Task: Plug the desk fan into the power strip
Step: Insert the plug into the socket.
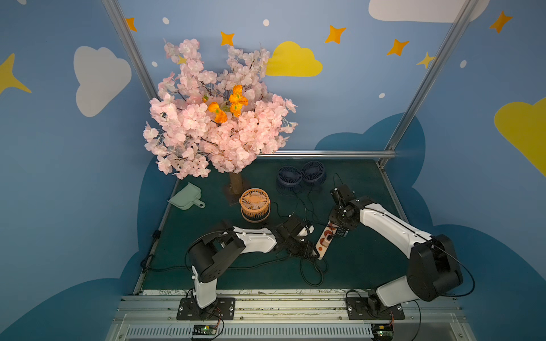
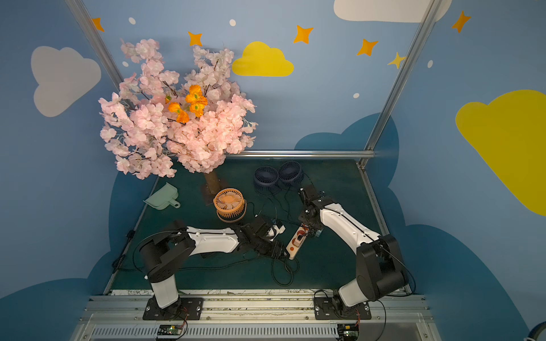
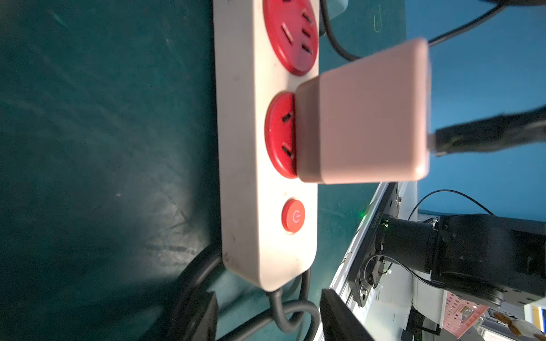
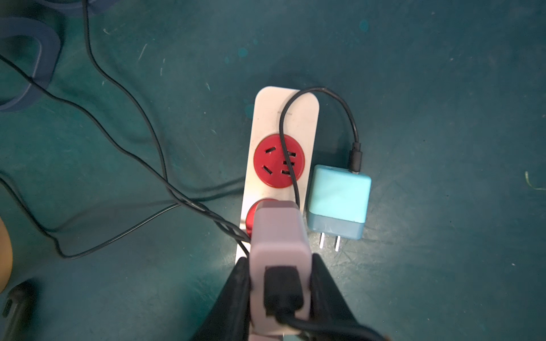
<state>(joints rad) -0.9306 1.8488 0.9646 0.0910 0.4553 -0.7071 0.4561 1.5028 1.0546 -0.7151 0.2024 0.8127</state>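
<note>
In a top view, the power strip point(image 1: 324, 240) is lying on the tabletop point(image 1: 369, 265). Left wrist view: the left end effector point(image 3: 270, 316) is standing spread around its cord end. Right wrist view: the right end effector point(image 4: 280, 280) is pinching a pink adapter point(image 4: 279, 233) over a red socket point(image 4: 256, 217).

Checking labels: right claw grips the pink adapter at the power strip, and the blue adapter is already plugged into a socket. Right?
No. The blue adapter is not plugged in: the right wrist view shows it lying on the mat beside the power strip, prongs bare. The right claw does grip the pink adapter at the strip.
</note>
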